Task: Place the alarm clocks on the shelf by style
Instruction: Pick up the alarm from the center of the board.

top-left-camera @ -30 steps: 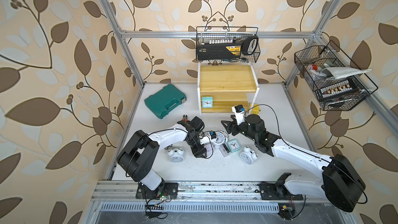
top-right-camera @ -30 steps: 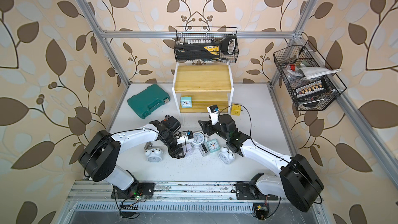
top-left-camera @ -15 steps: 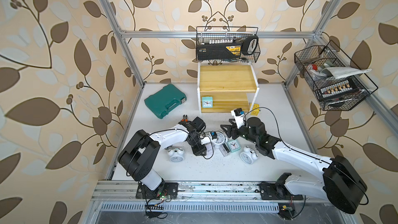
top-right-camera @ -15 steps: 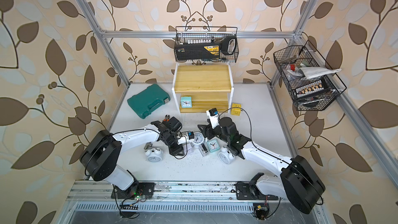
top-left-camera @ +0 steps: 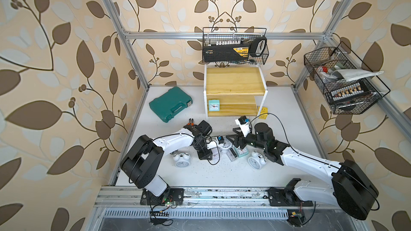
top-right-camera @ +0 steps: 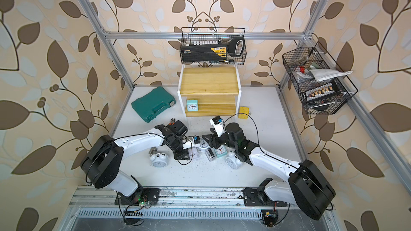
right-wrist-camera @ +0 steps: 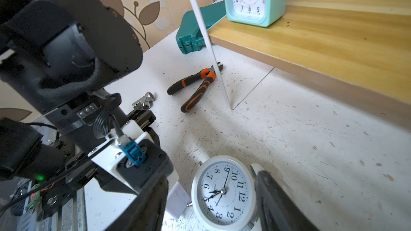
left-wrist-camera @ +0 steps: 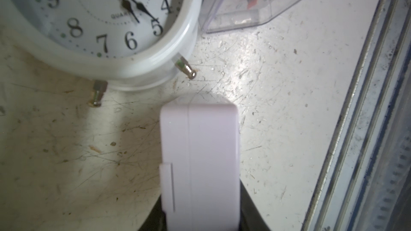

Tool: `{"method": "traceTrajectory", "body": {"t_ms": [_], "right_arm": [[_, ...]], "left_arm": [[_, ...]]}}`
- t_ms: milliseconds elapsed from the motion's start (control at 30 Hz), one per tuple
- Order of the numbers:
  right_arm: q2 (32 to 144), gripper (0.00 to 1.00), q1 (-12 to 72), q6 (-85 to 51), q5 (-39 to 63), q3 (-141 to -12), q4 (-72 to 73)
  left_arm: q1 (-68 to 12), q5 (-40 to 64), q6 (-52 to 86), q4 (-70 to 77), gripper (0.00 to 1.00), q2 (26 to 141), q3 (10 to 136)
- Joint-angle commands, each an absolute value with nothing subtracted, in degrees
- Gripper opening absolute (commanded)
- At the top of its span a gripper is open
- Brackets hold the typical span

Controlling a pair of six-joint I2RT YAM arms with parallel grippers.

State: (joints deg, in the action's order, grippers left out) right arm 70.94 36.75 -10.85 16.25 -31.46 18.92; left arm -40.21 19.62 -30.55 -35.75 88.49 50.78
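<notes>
Now the left fingers [left-wrist-camera: 250, 216] clamp the lilac clock [left-wrist-camera: 200, 163]; the right fingers [right-wrist-camera: 280, 201] stand apart well above a white twin-bell clock [right-wrist-camera: 223, 193].

Both top views look steeply down from high above the front rail [top-left-camera: 211, 193] toward the back wall, taking in the whole tabletop [top-left-camera: 289, 112] and the shelf [top-left-camera: 233, 81]. The left wrist camera hangs very close over the tabletop, the lilac clock [left-wrist-camera: 200, 163] filling its foreground. The right wrist camera looks low across the tabletop toward the shelf's lower board. Both wrist views share the middle round white clock [left-wrist-camera: 100, 18].
</notes>
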Motion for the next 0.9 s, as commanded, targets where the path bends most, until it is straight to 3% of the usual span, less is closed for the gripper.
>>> {"method": "traceTrajectory", "body": {"t_ms": [0, 433, 867], "right_arm": [[71.9, 0.65, 37.1, -8.3, 21.9, -31.4, 17.5], [76.3, 0.66, 37.3, -4.3, 37.5, -31.3, 21.9], [81.4, 0.65, 40.3, -4.9, 42.4, -33.9, 25.5]], "left_arm": [[-40.0, 21.2, -34.3, -38.9, 0.23, 84.2, 52.7], [-35.0, 32.7, -41.4, -45.8, 0.2, 75.1, 53.1], [-34.6, 34.4, -41.4, -46.1, 0.2, 74.1, 53.1]]}}
